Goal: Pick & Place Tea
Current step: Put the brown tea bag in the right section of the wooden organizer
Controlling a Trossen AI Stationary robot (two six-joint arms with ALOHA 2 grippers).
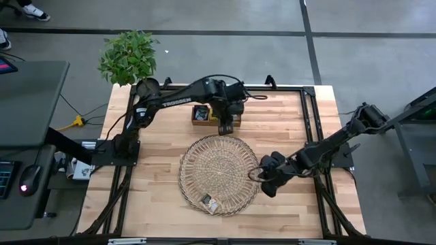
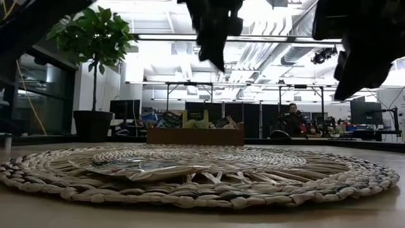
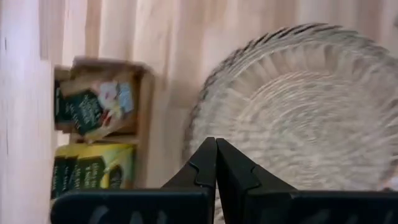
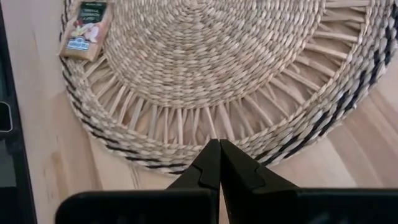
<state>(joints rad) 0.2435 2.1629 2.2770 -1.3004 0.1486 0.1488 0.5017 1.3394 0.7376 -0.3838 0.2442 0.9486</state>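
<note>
Left gripper (image 1: 225, 127) clenched empty above small wooden box (image 1: 201, 114) of flat tea sachets (image 3: 93, 109); judged light, thin, slippery; pinch by projecting edge; right gripper (image 4: 218, 163) closed, nothing held

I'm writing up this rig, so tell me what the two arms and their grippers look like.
Both arms are matte black, jointed, with black cables along them. The left arm carries white TROSSEN lettering. The left gripper and right gripper each end in two dark, wedge-shaped fingers tapering to a point.

Overhead and table-level cameras share the woven tray (image 1: 219, 174) (wrist views probably closer).
</note>
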